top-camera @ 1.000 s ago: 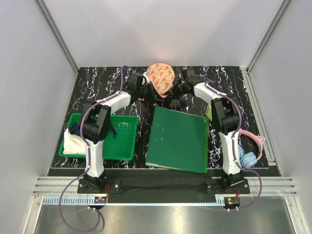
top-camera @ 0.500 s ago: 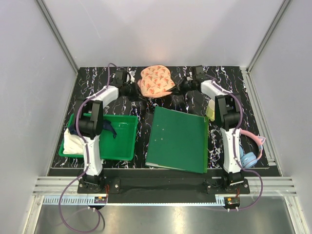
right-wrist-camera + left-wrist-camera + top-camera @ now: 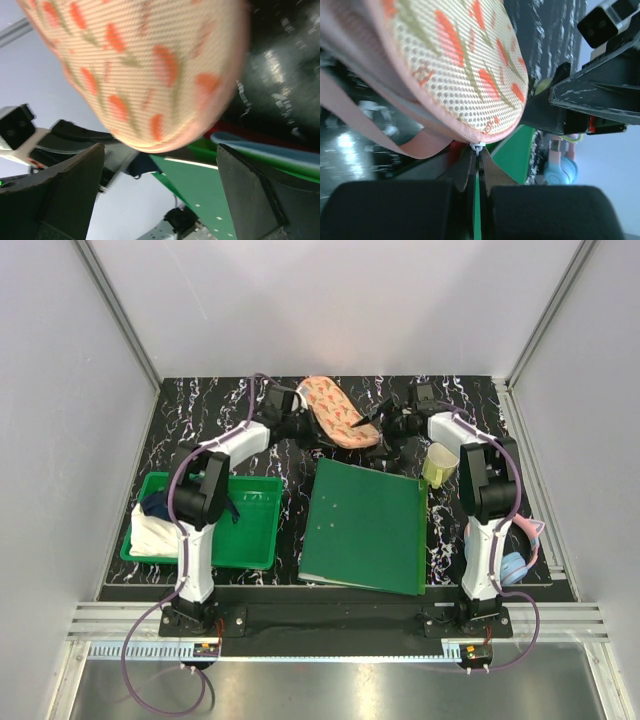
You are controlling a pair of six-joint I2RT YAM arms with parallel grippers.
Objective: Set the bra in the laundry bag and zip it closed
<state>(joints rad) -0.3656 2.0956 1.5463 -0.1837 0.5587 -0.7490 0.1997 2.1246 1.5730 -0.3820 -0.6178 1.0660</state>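
The laundry bag [image 3: 338,410], peach-orange with red and green motifs, is at the back centre of the table, tilted, between my two grippers. My left gripper [image 3: 298,426] is at its left end. In the left wrist view the left gripper [image 3: 478,156] is shut on the small white zipper pull [image 3: 478,148] at the laundry bag's [image 3: 455,65] rim. My right gripper [image 3: 384,424] is at the bag's right end. In the right wrist view the right gripper [image 3: 160,148] stands wide open just short of the laundry bag [image 3: 145,65], holding nothing. The bra is hidden.
A green binder [image 3: 365,525] lies flat in the middle of the table. A green bin [image 3: 250,532] at the left holds a white cloth [image 3: 152,536] and a dark blue cloth [image 3: 155,506]. A yellow-green cup [image 3: 437,464] and pink-blue headphones [image 3: 515,562] are at the right.
The right gripper has opened and let go of the bag. The bag has swung from upright to a flatter tilt toward the right, still held at its zipper by the left gripper.
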